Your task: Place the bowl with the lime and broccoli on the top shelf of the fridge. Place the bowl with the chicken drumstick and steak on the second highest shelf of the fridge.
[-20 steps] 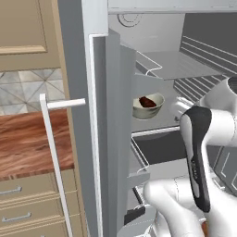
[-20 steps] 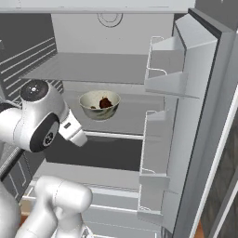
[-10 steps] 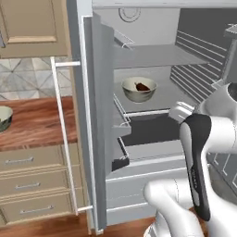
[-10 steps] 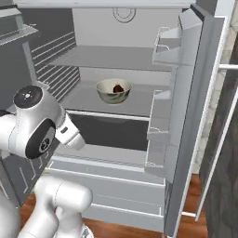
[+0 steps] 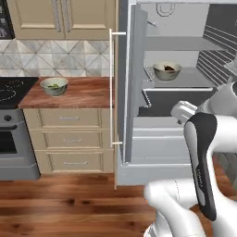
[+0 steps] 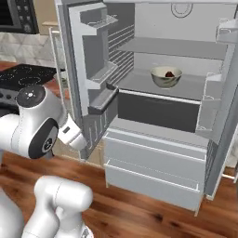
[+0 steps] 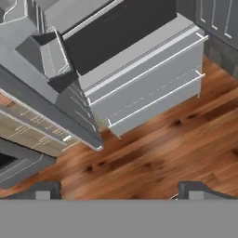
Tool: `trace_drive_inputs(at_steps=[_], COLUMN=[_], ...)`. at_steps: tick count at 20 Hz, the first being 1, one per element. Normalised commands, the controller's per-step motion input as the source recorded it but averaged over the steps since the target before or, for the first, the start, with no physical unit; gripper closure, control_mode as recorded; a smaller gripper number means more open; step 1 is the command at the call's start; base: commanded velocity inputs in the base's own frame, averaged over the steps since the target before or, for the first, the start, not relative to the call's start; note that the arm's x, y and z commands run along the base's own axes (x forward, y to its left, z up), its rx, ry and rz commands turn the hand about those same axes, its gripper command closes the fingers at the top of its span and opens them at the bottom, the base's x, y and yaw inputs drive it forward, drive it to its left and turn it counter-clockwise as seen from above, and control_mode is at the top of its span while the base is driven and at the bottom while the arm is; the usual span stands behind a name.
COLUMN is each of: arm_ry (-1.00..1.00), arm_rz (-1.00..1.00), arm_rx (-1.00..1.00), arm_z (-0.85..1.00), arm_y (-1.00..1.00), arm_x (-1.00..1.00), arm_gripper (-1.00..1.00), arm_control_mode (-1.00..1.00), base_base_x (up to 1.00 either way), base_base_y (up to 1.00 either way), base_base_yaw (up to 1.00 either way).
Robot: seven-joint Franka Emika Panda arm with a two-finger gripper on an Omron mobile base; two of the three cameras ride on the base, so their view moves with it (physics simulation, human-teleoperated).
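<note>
From the left base view, my arm covers the fridge (image 5: 139, 152) interior at four o'clock, and the top edge crops it above the top shelf (image 5: 180, 44). The meat in the bowl (image 5: 167, 71) on the lower shelf is too small to sort. The green bits in the bowl with the lime and broccoli (image 5: 54, 86) blur together. In the hand view I see just the fingertips (image 7: 46, 190), spread wide.
</note>
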Motion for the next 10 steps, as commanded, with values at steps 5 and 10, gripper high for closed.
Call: trace_drive_inputs(at_steps=[5,10], arm_ry=[0.0,0.0], arm_rz=[0.0,0.0], arm_rx=[0.0,0.0], arm_z=[0.0,0.0], arm_y=[0.0,0.0], arm_x=[0.0,0.0], arm_gripper=[-1.0,-1.0], arm_control_mode=[1.0,1.0], base_base_x=[-0.37,0.58], base_base_y=[1.0,1.0], base_base_yaw=[0.2,0.01])
